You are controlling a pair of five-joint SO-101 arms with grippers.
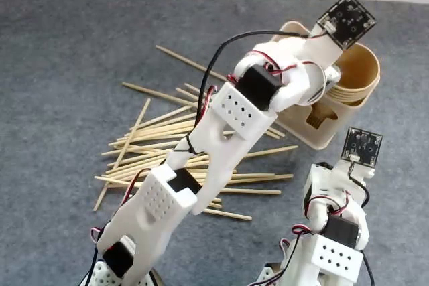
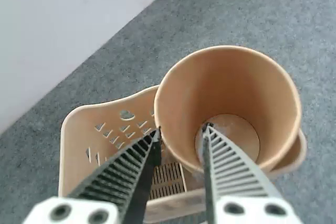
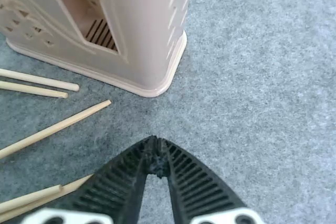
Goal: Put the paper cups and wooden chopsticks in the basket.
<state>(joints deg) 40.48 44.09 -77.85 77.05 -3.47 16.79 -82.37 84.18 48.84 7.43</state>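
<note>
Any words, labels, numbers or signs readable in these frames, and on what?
None can be read.
The paper cup, basket and chopsticks carry no print.
The small circuit boards may bear tiny marks, too small to read.

Tan paper cup (image 1: 358, 72), upright w/ open mouth, at top of beige slotted basket (image 1: 315, 135); many wooden chopsticks (image 1: 157, 132) scattered flat just beside basket

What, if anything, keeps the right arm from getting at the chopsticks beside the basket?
Probably nothing, so likely yes: the chopsticks lie uncovered just to the left of the right tool, apart from the basket. The tool is shut, so it must open first.
</note>
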